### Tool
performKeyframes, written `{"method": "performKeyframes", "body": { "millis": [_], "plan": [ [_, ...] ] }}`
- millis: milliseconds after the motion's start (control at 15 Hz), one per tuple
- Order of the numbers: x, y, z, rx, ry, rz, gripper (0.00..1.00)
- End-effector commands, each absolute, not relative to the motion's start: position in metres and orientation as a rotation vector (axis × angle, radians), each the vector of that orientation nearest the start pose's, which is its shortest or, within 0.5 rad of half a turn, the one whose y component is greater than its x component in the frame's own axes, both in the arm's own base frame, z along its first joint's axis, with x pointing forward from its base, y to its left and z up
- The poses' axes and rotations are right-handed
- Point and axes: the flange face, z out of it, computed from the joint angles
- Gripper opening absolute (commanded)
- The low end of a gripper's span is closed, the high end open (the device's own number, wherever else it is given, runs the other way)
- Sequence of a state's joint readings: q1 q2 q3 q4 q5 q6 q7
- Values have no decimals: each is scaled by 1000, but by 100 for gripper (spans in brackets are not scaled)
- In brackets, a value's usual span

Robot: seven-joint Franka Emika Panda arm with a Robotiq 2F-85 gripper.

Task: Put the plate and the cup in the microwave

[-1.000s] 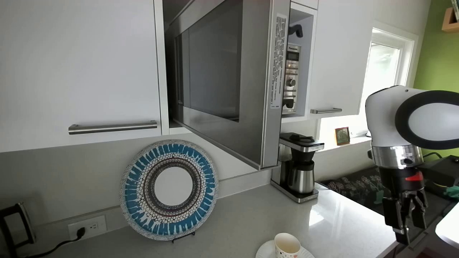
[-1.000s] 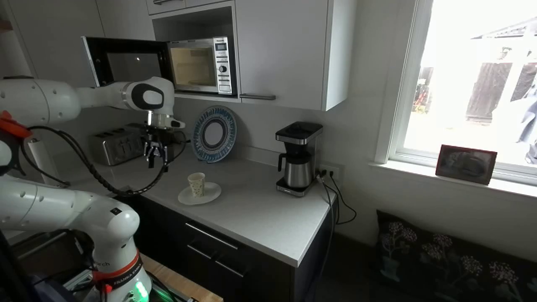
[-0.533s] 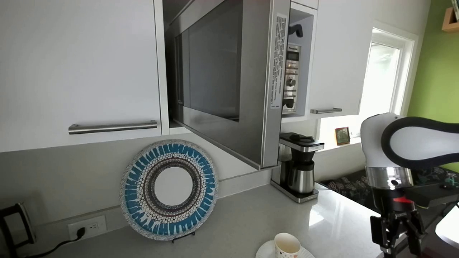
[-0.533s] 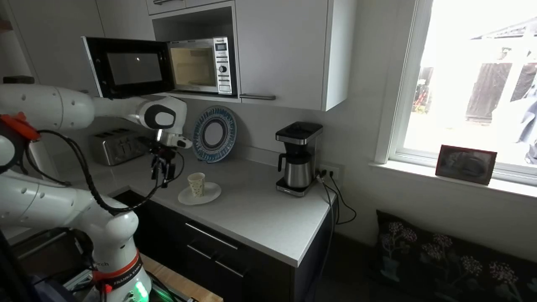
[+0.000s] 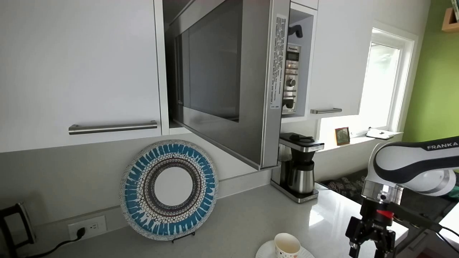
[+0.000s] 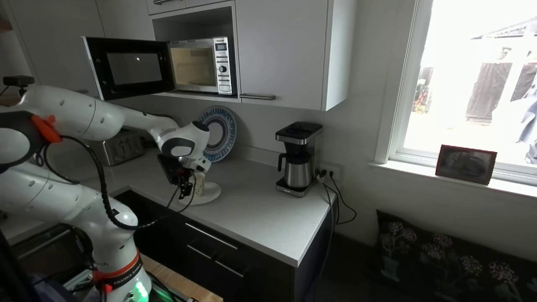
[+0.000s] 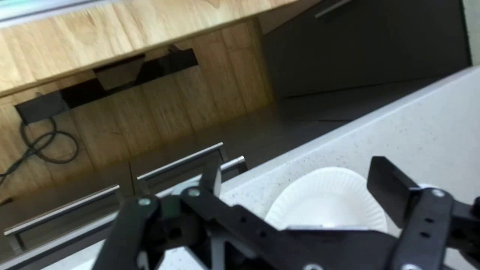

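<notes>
The white cup (image 5: pixel 287 245) with small coloured marks stands upright on a white paper plate (image 5: pixel 266 250) on the counter. In an exterior view the cup (image 6: pixel 200 186) and the white plate (image 6: pixel 213 193) are partly hidden by my arm. My gripper (image 6: pixel 183 189) is open and empty, beside the cup, pointing down. In the wrist view the white plate (image 7: pixel 330 198) shows between the spread fingers (image 7: pixel 300 183); the cup cannot be made out there. The silver microwave (image 6: pixel 223 67) is in the wall cabinet, its door (image 6: pixel 134 69) wide open. The blue-patterned plate (image 5: pixel 174 186) leans upright against the wall.
A coffee maker (image 6: pixel 298 159) stands further right on the counter. A toaster (image 6: pixel 122 147) is at the back left. The open microwave door (image 5: pixel 256 89) juts out over the counter. The counter's front edge (image 7: pixel 337 135) runs beside the white plate, with drawer handles below.
My arm has moved down and toward the cup and white plate, now partly covering them in an exterior view. The cup, plates and microwave door have not moved.
</notes>
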State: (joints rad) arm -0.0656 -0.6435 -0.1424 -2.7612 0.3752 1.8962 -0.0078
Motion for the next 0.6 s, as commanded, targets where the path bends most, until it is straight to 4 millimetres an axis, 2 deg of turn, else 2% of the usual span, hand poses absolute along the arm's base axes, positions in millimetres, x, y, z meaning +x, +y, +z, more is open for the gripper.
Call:
{"method": "performKeyframes", "body": {
  "millis": [0, 133, 533],
  "plan": [
    [317, -40, 384, -2603, 458, 228, 100],
    [320, -44, 380, -2592, 466, 231, 100],
    [321, -40, 382, -2602, 452, 222, 100]
  ]
}}
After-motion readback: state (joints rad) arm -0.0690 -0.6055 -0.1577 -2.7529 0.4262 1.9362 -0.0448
